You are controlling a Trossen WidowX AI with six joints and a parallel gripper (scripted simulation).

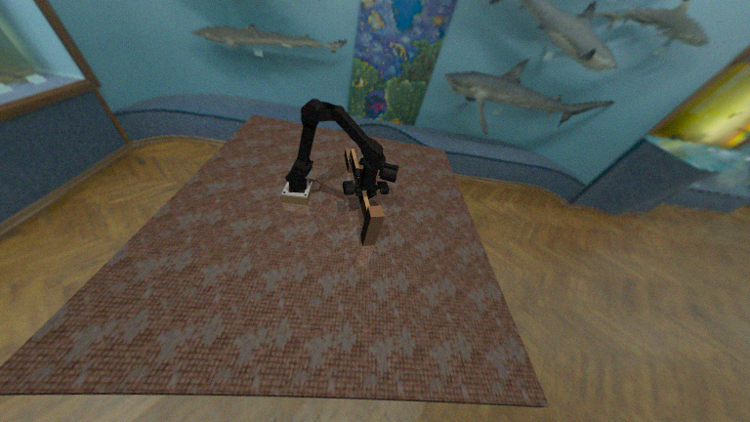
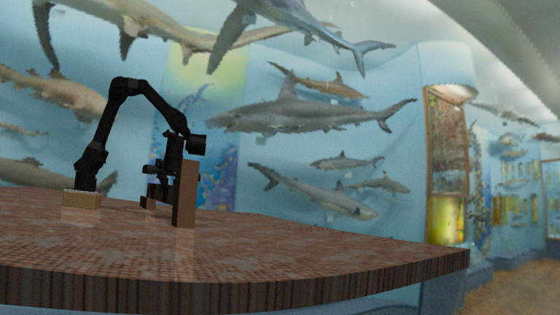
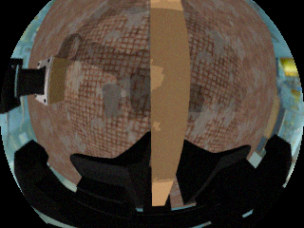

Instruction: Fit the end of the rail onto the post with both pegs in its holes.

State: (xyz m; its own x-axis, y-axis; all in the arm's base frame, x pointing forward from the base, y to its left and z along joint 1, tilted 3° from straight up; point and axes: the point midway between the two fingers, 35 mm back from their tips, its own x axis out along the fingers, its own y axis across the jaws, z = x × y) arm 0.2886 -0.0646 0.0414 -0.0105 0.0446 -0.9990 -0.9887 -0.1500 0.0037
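A patterned surface (image 1: 310, 307) (image 2: 289, 249) (image 3: 95, 123) carries everything. The black arm (image 1: 349, 125) (image 2: 162, 109) arches over to the rail (image 3: 169, 95), its pincer (image 1: 364, 191) (image 2: 165, 200) (image 3: 159, 135) grasping it, near the upright post (image 1: 372, 227) (image 2: 185, 194).

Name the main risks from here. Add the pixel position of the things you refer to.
The claw (image 1: 363, 191) (image 3: 159, 135) is shut on the rail (image 3: 170, 95), partway along it. Any tilt there could leave the end's holes off the pegs, which I can't see, and jam it. Pushing hard at the post (image 1: 371, 227) (image 2: 185, 194) might tip or shift it, as it stands tall and narrow. Letting go before the rail is seated could drop its near end.
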